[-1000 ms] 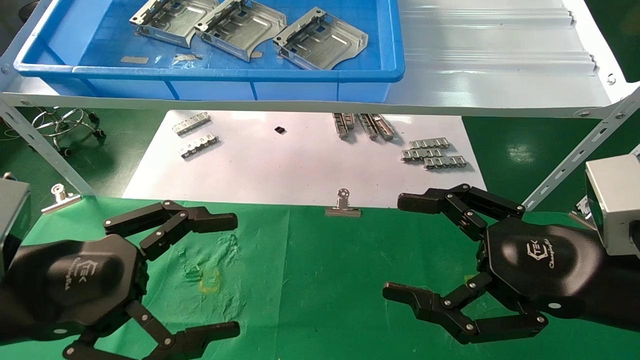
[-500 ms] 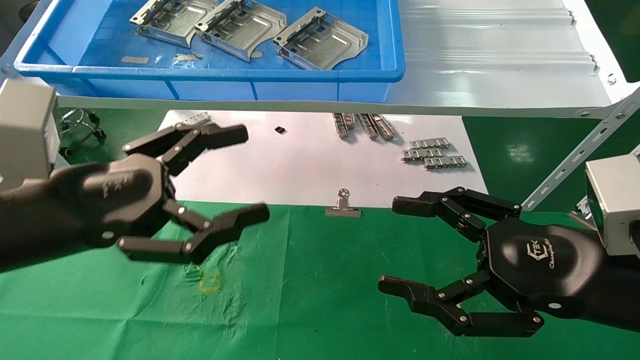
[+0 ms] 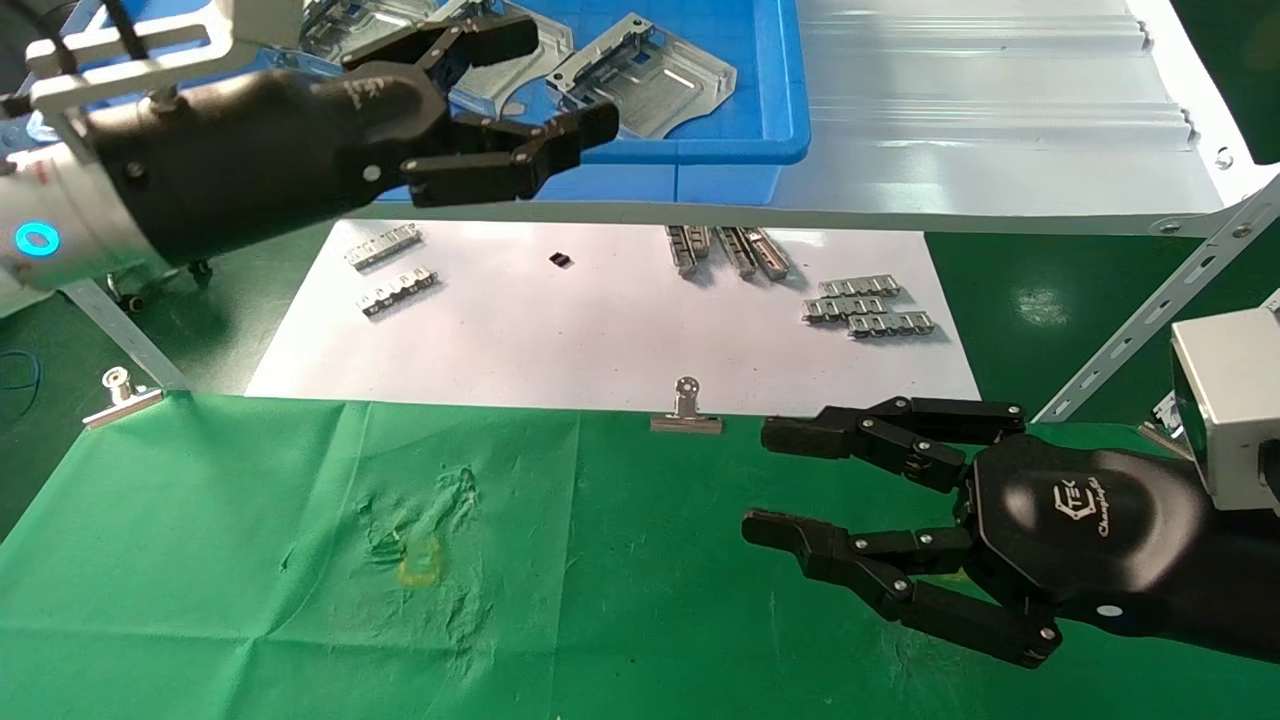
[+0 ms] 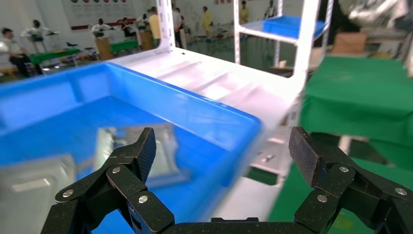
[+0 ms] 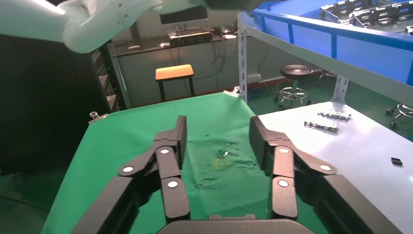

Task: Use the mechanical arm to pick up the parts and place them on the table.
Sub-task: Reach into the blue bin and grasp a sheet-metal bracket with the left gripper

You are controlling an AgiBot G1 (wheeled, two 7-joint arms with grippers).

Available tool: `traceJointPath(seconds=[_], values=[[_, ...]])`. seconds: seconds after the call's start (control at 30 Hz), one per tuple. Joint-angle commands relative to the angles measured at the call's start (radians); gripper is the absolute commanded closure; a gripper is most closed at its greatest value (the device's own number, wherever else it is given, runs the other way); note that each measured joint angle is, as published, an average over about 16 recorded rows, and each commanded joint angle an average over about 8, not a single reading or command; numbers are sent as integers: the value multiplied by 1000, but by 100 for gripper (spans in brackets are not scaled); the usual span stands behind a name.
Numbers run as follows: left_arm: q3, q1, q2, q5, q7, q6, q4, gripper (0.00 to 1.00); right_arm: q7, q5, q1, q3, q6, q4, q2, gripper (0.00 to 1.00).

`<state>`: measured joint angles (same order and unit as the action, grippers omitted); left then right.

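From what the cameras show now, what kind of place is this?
Probably a factory workshop or robot test floor: stamped metal parts in a blue bin on a white metal shelf, and more green-covered tables with people beyond.

Left hand hides two parts; third mostly visible.

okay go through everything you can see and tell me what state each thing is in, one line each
Left hand: open, raised at the blue bin's near edge, holding nothing.
Right hand: partly closed, over the green cloth, empty.
Parts: lying in the bin, none picked up.
Blue bin: on the white shelf, holding the parts.
Green cloth: wrinkled, no part on it.
Narrow strips: lying on the white paper.
Clips: clamped on the cloth's far edge.
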<state>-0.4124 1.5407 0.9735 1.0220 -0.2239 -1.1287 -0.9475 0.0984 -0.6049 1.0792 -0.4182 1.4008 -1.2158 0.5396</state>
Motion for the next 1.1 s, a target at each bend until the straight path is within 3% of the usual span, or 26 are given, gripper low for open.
traceJointPath(seconds=[0.03,0.3,0.57,0.67,0.83,0.9,0.97,1.1], values=[[-23,56,33,40,-3,14,48,0,0,0,0,0,0,0,0,100],[-108,287,175,181,81,13,362,0,0,0,0,0,0,0,0,100],[-166,427,288,272,163,24,637,1,0,0,0,0,0,0,0,100],[-175,456,321,288,190,53,711,19,0,0,0,0,0,0,0,100],[-180,483,363,298,221,123,795,78,0,0,0,0,0,0,0,100],[-181,487,373,299,225,159,812,94,0,0,0,0,0,0,0,100],[-184,486,380,297,225,193,818,100,0,0,0,0,0,0,0,100],[-194,477,387,296,217,247,806,100,0,0,0,0,0,0,0,100]])
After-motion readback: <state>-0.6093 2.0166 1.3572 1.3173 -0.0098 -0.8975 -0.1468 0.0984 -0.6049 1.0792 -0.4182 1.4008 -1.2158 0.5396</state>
